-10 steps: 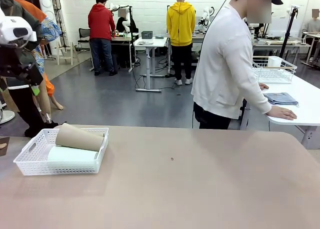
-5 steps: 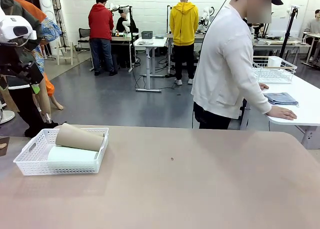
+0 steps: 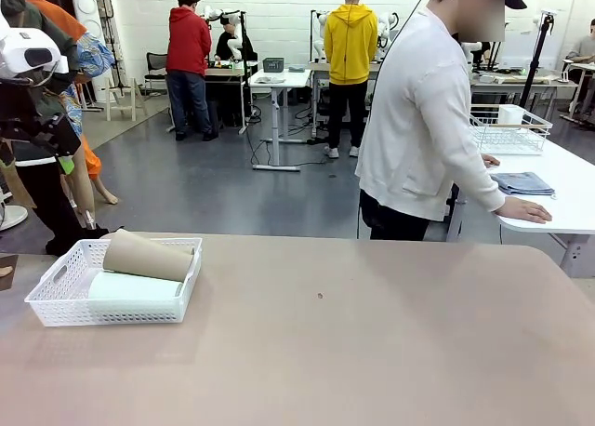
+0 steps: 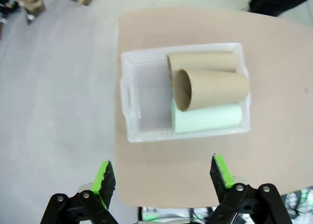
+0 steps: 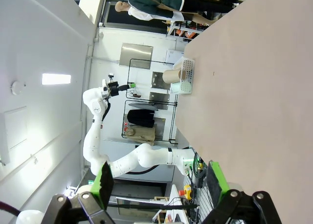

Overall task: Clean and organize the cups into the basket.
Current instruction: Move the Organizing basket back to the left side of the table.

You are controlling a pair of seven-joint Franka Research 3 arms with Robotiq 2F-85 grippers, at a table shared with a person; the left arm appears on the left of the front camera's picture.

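At the left end of the counter sits the white lattice basket, and the cups already lie in it on their sides: in the left wrist view a brown cup rests along the far wall, a second brown cup lies on top across the middle, and the mint green cup lies against the near wall. The left gripper hangs high above the basket with its jaws spread wide and nothing between them. No cup stands loose on the rest of the counter, so the packing looks finished, or close to it. If anything is left, it is to settle the top brown cup, which rides on the others; doing that well means coming straight down, closing across its narrow body, and not nudging the light basket. Farther right, the right gripper is also spread and empty, clear of the counter.
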